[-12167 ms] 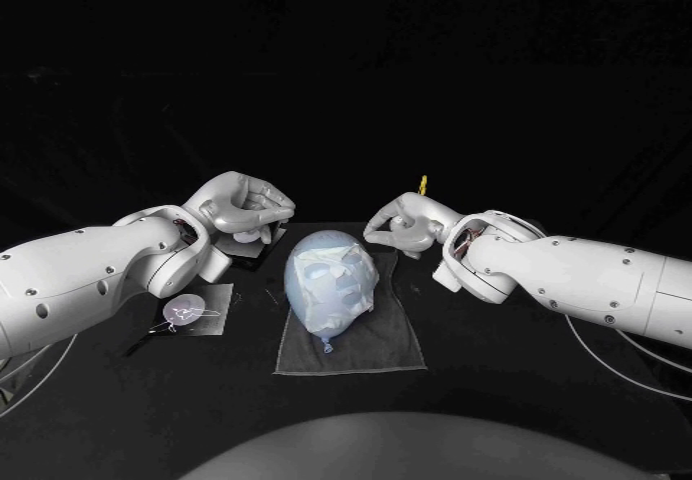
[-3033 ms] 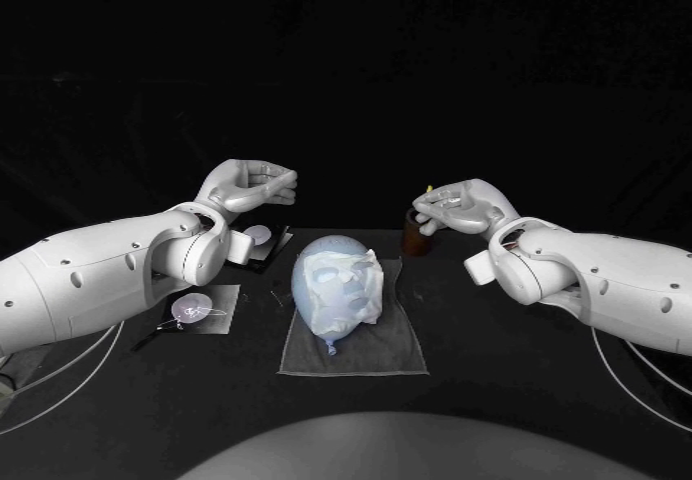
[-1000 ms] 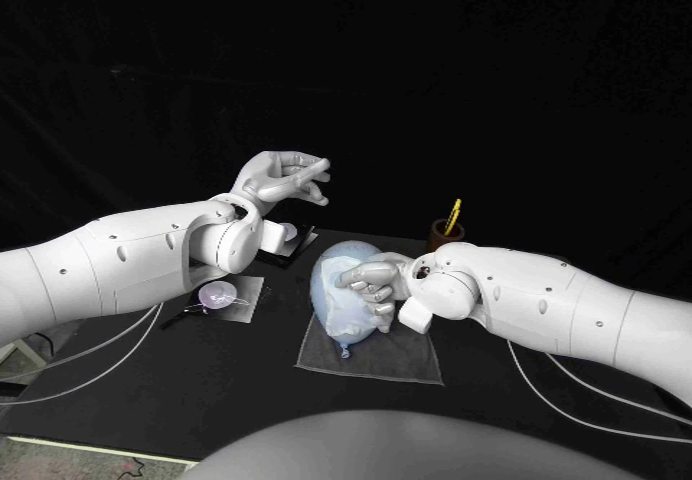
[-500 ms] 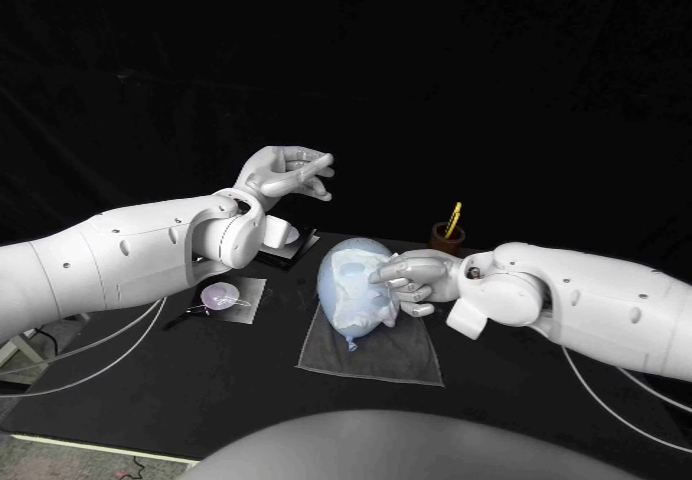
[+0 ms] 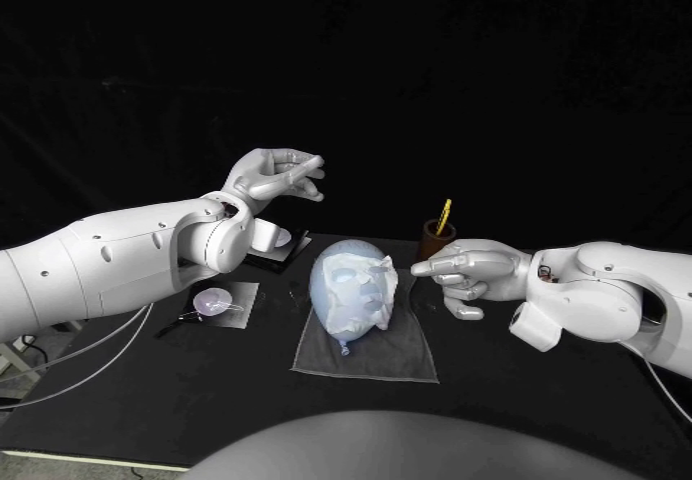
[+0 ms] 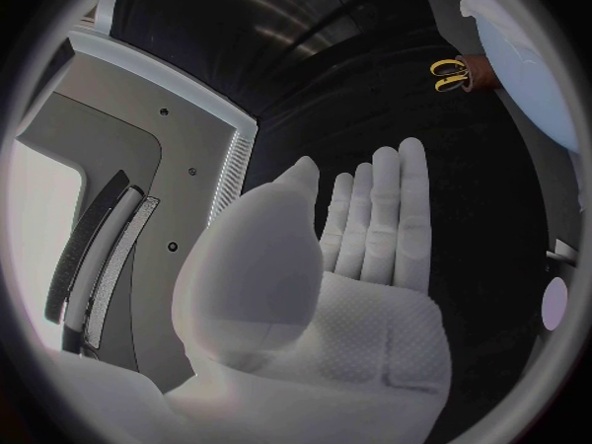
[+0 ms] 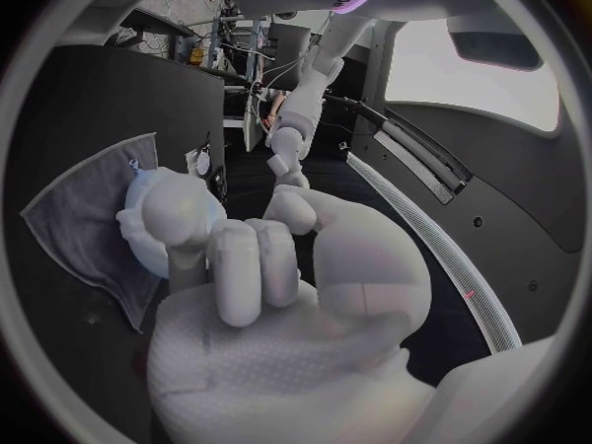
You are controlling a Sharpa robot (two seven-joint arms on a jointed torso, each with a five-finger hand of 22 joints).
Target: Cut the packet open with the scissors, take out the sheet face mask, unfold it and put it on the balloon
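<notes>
Mask [image 5: 368,278] on balloon [image 5: 329,302], long axis near-far, lies just left of right robot hand [image 5: 469,272], curled, empty.

Black table [image 5: 548,400] bears a grey cloth [image 5: 397,355] and brown cup [image 5: 437,238].

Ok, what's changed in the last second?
The right hand has drawn back off the balloon toward the robot's right, holding nothing, one finger stretched toward the mask. The left hand stays raised and empty; the balloon stays on the cloth, mask on it.
</notes>
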